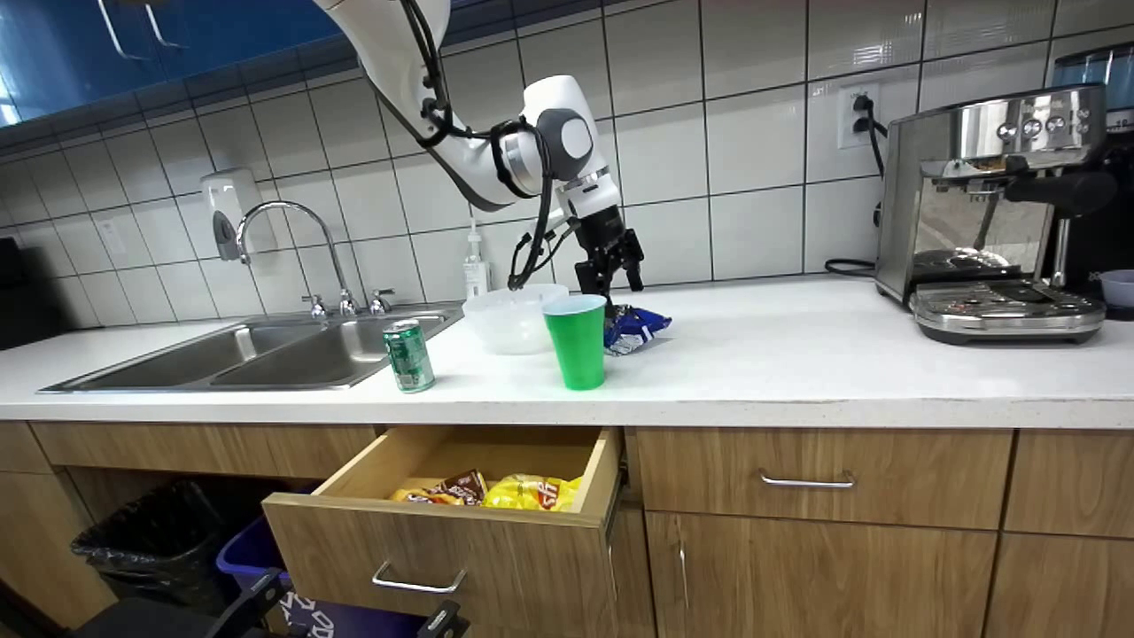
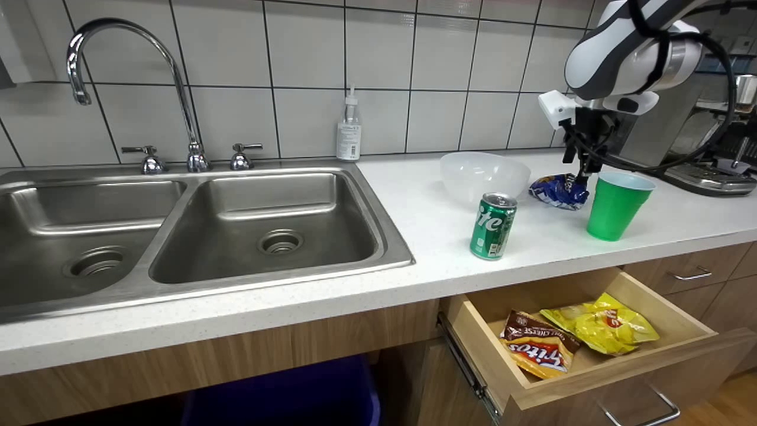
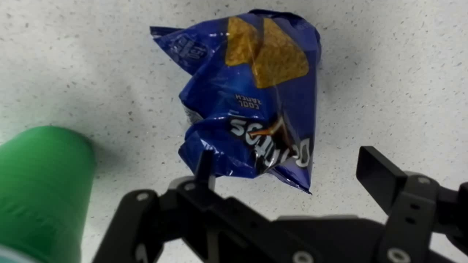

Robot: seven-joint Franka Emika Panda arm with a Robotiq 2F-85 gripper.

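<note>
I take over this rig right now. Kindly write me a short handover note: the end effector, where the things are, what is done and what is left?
Gripper: the end effector is open and holds nothing.
Things: the blue Doritos bag lies on the counter, near but apart from the green cup. The open drawer holds a Fritos bag and a yellow bag.
Done: the end effector is open at the blue Doritos bag; whether it touches, I cannot tell.
Left: no grip on it yet.
</note>
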